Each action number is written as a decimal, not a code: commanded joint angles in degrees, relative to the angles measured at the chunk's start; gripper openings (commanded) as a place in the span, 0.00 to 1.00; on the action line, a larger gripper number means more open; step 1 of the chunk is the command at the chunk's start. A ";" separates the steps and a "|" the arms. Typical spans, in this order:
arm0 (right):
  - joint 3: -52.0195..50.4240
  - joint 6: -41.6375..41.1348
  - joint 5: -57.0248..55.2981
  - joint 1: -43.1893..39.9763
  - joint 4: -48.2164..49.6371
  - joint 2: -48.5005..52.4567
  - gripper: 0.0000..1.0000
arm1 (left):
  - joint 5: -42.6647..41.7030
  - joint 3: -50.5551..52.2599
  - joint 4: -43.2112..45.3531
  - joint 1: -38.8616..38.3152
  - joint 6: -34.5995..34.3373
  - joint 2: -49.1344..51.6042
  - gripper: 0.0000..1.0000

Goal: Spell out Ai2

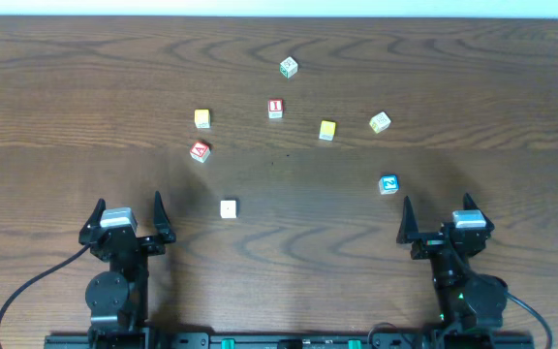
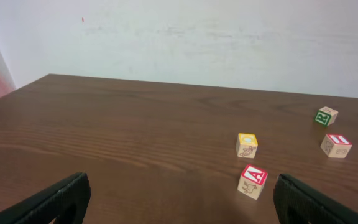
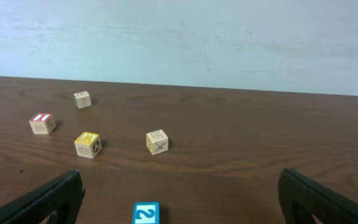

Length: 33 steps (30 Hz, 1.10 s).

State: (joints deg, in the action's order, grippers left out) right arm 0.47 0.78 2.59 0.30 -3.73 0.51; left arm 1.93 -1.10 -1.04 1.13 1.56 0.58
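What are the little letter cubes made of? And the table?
The A block and 2 block look like pale matte wood with printed colored faces: tan sides show. The table looks like dark wood or wood-grain laminate, slightly glossy; wavy grain lines show.

Blocks are lying scattered on the surface (image 1: pixel 66 78), ahead of both tools.
The A block (image 1: pixel 200 151) is sitting left of centre, a neighbour block (image 1: pixel 201 118) just behind it. The I block (image 1: pixel 275 109) is lying further right, the farthest block (image 1: pixel 289 67) behind that. A middle block (image 1: pixel 327 129) and an outer block (image 1: pixel 380 121) are sitting right of centre. The 2 block (image 1: pixel 388 184) is lying near the right tool (image 1: pixel 439 204), and a lone block (image 1: pixel 228 208) is lying right of the left tool (image 1: pixel 128 206).
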 commanded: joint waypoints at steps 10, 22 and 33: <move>-0.13 -8.31 4.35 0.52 10.91 -0.24 0.99 | -2.38 0.83 7.91 0.35 -1.64 -0.33 0.96; 17.88 -8.90 0.11 0.52 -1.22 0.35 0.99 | -6.38 -11.26 16.09 0.35 -1.90 -0.22 0.95; 49.77 -8.90 -5.38 0.52 -16.68 24.13 0.99 | -6.80 -44.24 5.27 0.35 4.68 25.62 0.96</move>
State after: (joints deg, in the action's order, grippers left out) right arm 44.66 -7.27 -1.37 0.30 -18.35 17.23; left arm -4.10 -38.33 5.26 1.13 4.67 18.87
